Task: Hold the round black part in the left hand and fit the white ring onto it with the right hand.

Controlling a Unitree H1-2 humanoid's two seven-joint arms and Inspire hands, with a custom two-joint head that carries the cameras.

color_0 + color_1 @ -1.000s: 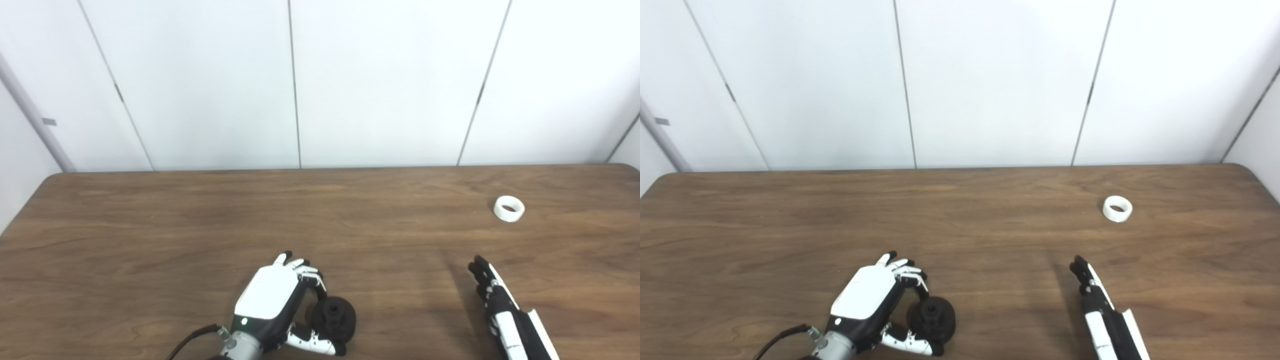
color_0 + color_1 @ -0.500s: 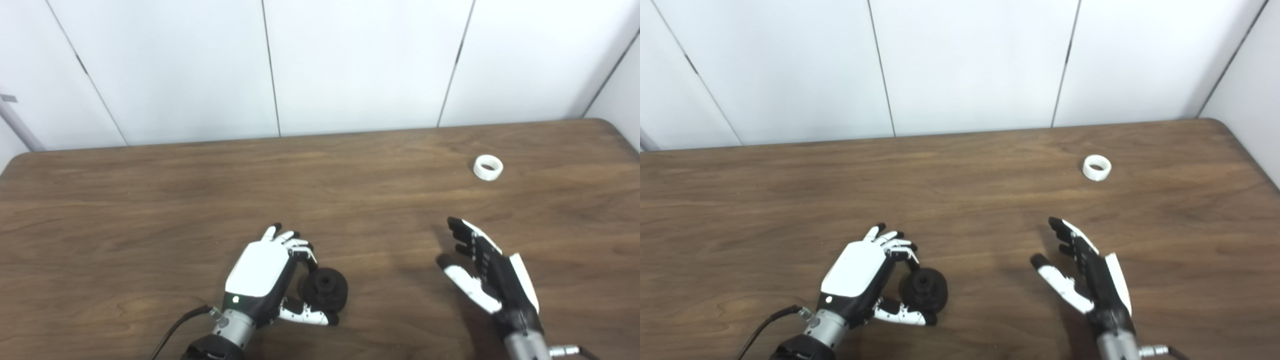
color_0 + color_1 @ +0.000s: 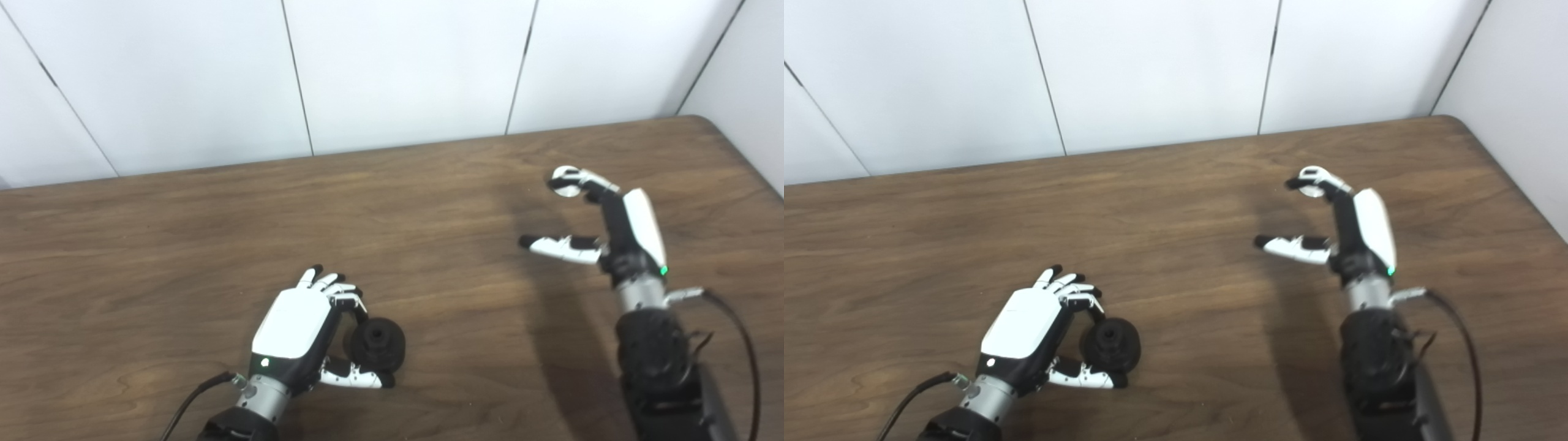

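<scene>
The round black part (image 3: 378,344) rests on the wooden table (image 3: 184,245) near the front. My left hand (image 3: 299,324) is wrapped around its left side, fingers curled over its top and thumb under its front. The white ring (image 3: 565,189) lies on the table at the far right. My right hand (image 3: 615,220) is stretched out to it, open. Its fingertips (image 3: 576,177) curl down over the ring and hide part of it, and its thumb sticks out to the left, apart from the ring. Whether the fingertips touch the ring I cannot tell.
A white panelled wall (image 3: 398,67) stands behind the table's far edge. The table's rounded right corner (image 3: 704,122) is close behind the ring. A black cable (image 3: 735,331) trails from my right wrist.
The camera has tilted down and to the right. My right hand has moved forward from the table's front to over the white ring, fingers curled down. My left hand stays on the black part.
</scene>
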